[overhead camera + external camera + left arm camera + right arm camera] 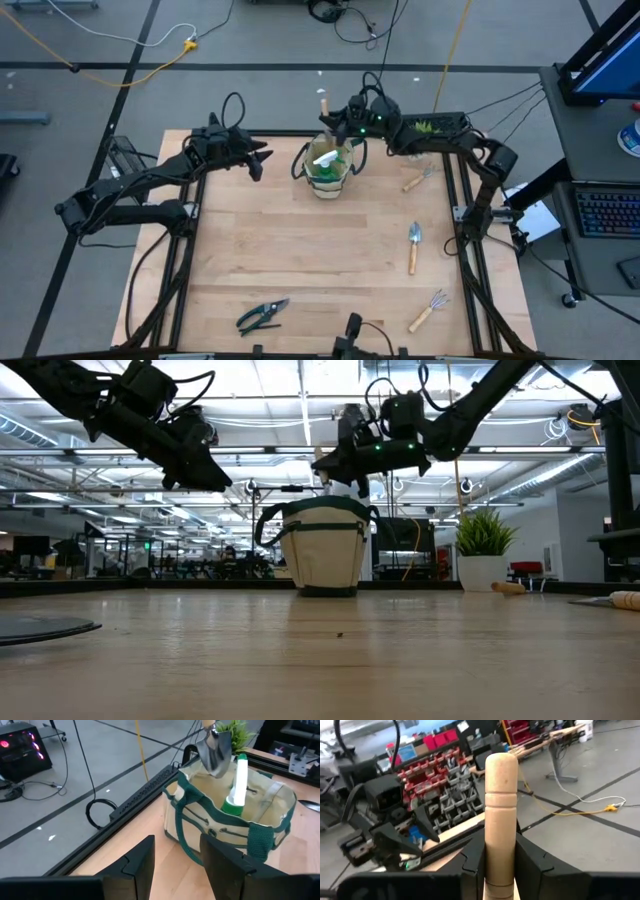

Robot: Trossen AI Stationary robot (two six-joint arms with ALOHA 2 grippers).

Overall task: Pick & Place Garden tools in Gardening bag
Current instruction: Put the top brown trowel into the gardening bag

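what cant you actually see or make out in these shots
- Bottom of the gardening bag: hidden in the high view by the spray bottle and the right gripper.
- Blade of the trowel held by the right gripper: cut off by the right wrist view's bottom edge.
- Tools lying on the table: in the low view only parts of them show.
- Pruning shears: too small in the high view to tell whether the blades are latched.

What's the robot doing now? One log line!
right gripper: shut on wooden-handled metal trowel | above beige fabric bag | left gripper: open
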